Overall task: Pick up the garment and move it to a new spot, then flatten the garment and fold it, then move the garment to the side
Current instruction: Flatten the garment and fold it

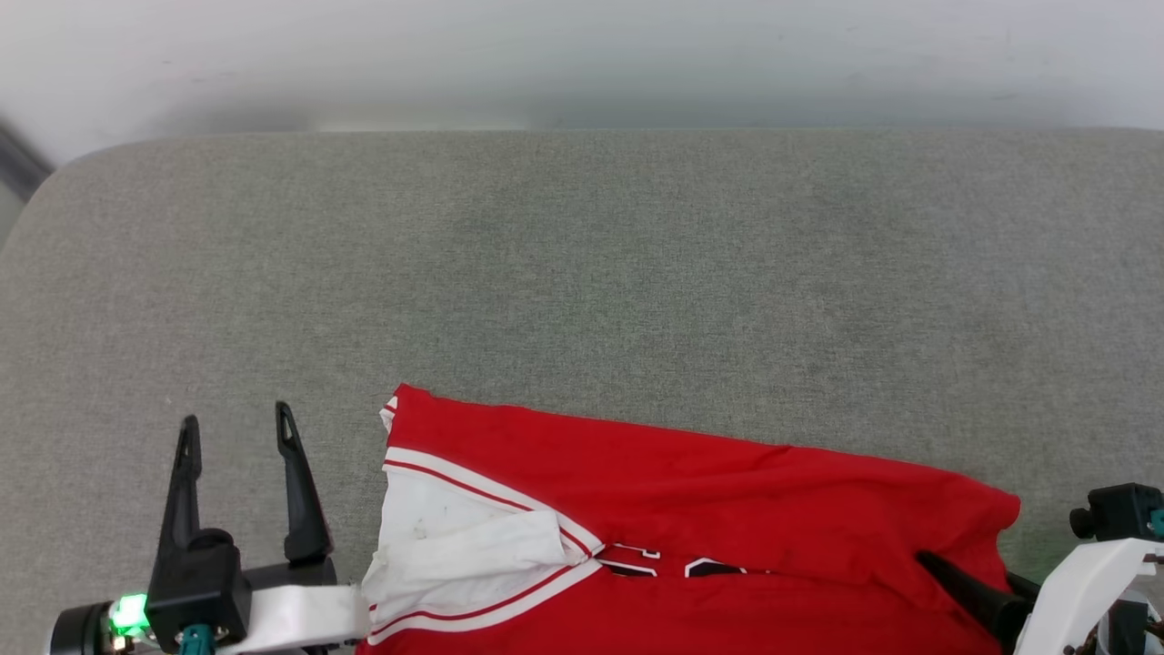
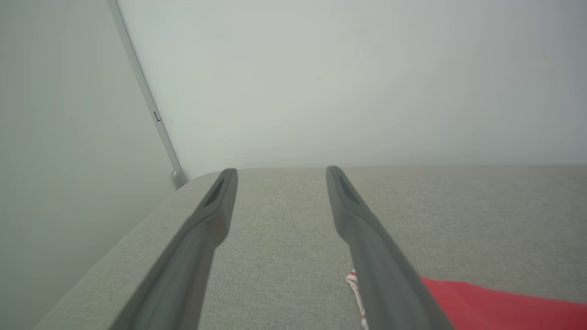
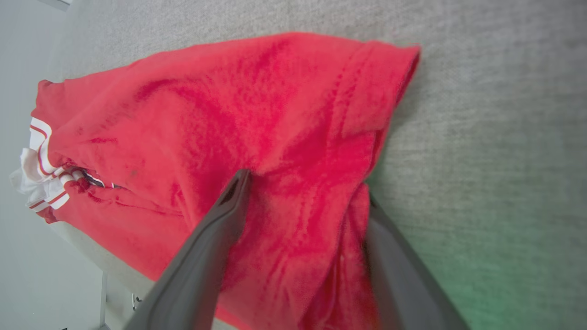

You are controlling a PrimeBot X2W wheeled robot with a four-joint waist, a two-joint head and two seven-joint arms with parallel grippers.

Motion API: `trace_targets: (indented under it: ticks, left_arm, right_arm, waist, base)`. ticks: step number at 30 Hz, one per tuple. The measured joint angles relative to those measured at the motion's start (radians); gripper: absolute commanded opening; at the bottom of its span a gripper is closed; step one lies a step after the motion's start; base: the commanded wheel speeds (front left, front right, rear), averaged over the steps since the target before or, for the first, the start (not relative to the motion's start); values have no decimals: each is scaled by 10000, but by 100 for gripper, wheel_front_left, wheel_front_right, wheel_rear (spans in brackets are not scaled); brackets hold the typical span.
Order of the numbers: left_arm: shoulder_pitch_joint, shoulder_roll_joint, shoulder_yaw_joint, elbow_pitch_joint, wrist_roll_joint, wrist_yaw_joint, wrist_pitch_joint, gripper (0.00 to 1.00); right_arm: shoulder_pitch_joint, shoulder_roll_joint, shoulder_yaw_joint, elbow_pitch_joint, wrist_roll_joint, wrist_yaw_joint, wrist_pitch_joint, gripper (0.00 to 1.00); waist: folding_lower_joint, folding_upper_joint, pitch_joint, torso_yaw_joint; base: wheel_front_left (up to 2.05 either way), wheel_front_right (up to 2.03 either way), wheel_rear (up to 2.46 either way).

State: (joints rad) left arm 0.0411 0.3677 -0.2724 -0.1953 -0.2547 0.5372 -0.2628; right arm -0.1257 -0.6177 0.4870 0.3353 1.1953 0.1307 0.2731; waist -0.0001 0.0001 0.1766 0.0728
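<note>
The red jersey garment (image 1: 691, 491) lies doubled over at the near edge of the grey fabric-topped desk (image 1: 582, 273), centre to right. Its plain back is uppermost, a white sleeve (image 1: 455, 537) with striped trim sits at the left end, and a strip of black lettering (image 1: 709, 569) peeks out. The left tool (image 1: 238, 423) hovers over bare desk just left of the sleeve, fingers spread wide and empty. The right tool (image 3: 305, 192) is also spread wide, straddling a ridge of cloth at the right end without pinching it. Only the right one appears placed to take hold of the shirt.
</note>
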Motion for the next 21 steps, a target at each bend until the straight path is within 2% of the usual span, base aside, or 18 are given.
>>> trace_targets:
  ticks: [4, 5, 6, 7, 14, 21]
  left_arm:
    - [405, -679, 535, 92, 627, -560, 0, 100]
    - [498, -830, 688, 167, 729, -662, 0, 100]
    - [595, -1026, 859, 178, 800, -736, 0, 100]
    - [664, -1154, 988, 180, 922, -857, 0, 100]
    - [1025, -1898, 1557, 184, 1626, -1524, 0, 100]
    - [1368, -2320, 1785, 257, 2044, -1944, -2, 100]
  right_arm:
    - [-23, 136, 10, 132, -221, 2, 23, 100]
    - [-53, 169, 10, 182, -274, 2, 56, 65]
    - [-86, 178, 17, 226, -376, 2, 104, 20]
    - [-124, 184, 42, 274, -464, 0, 117, 0]
    - [-254, 130, -4, 322, -711, 6, 353, 0]
    - [-398, -755, -612, 349, -918, 8, 585, 0]
  waist:
    - [0, 0, -23, 32]
    - [0, 0, -37, 39]
    - [-1, 0, -55, 45]
    - [0, 0, -78, 46]
    - [1, 0, -308, 44]
    - [1, 0, -636, 40]
  base:
    - [0, 0, 0]
    - [0, 0, 0]
    - [0, 0, 0]
    - [0, 0, 0]
    - [0, 0, 0]
    - [0, 0, 0]
